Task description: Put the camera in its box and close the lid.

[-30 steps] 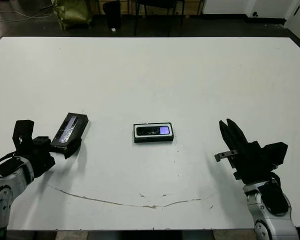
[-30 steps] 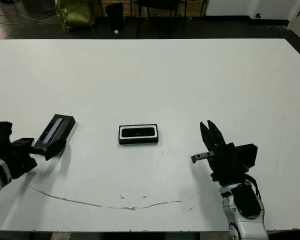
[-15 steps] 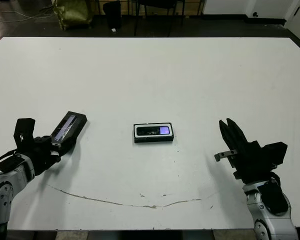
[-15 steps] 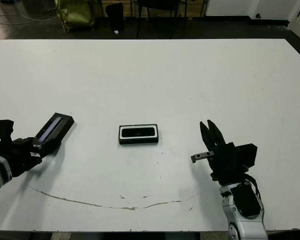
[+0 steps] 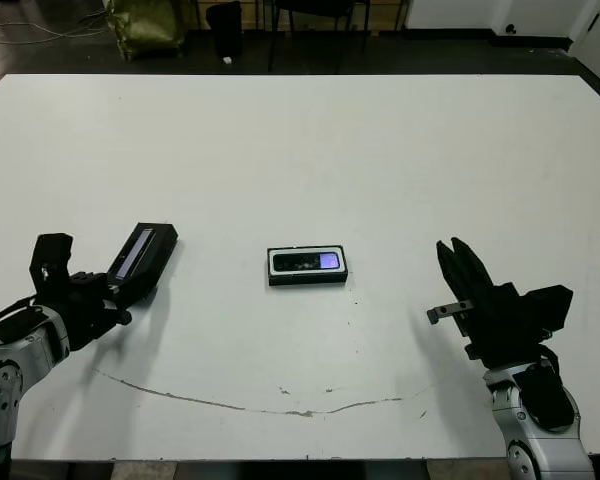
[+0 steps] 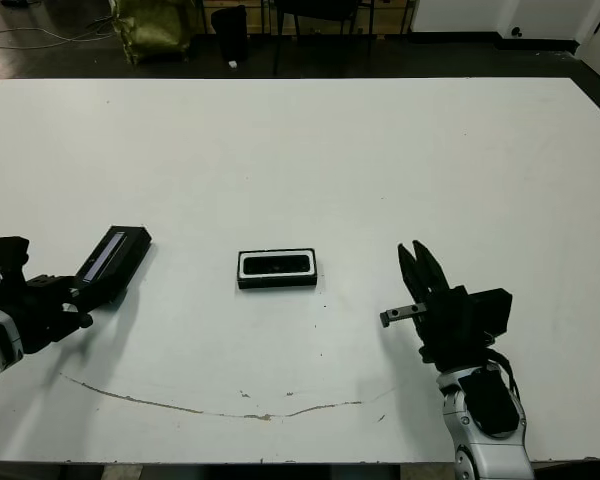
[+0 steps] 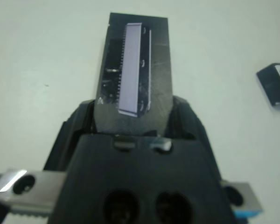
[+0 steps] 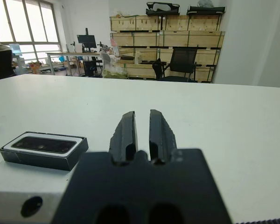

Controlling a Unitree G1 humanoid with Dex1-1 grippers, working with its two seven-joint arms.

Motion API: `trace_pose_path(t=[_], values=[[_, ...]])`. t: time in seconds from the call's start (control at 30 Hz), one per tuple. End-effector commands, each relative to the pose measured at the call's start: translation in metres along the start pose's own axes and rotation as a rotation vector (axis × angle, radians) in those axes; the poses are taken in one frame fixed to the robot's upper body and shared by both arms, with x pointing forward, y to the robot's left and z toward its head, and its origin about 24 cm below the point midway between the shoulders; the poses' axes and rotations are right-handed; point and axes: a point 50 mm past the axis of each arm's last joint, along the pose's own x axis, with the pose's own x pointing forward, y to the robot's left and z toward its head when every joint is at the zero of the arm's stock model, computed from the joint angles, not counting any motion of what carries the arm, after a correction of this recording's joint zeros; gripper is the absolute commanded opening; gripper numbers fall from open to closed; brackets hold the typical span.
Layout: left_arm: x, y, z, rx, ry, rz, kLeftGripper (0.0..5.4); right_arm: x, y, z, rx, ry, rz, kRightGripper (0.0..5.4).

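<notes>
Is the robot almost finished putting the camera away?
About halfway. The camera already lies inside the box in the middle of the table. The left gripper holds the lid, off to the side. The right gripper holds nothing. Left: put the lid on the box.

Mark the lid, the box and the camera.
lid [image 5: 143, 257], left eye view, glossy top.
box [image 5: 307, 280], left eye view, front wall.
camera [image 5: 308, 261], left eye view, middle of the bar.
</notes>
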Motion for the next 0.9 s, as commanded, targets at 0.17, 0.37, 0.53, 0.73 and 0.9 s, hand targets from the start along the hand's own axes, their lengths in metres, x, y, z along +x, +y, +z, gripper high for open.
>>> trace_pose_path(t=[0.17, 0.37, 0.53, 0.73, 0.9], values=[[-0.011, -0.012, 0.006, 0.041, -0.112, -0.031, 2.26, -0.003, -0.001, -0.006, 0.001, 0.035, -0.007, 0.00], [-0.016, -0.015, 0.026, 0.111, -0.261, -0.072, 2.26, -0.002, -0.001, -0.007, 0.005, 0.022, 0.004, 0.00], [-0.019, -0.020, 0.042, 0.291, -0.325, -0.094, 2.26, -0.002, -0.001, -0.006, 0.010, 0.031, -0.004, 0.00], [-0.020, -0.030, 0.062, 0.498, -0.340, -0.196, 2.26, -0.002, -0.002, -0.008, 0.022, 0.014, 0.002, 0.00], [-0.012, -0.036, 0.077, 0.604, -0.334, -0.312, 2.26, -0.002, -0.001, -0.007, 0.027, 0.017, -0.003, 0.00]])
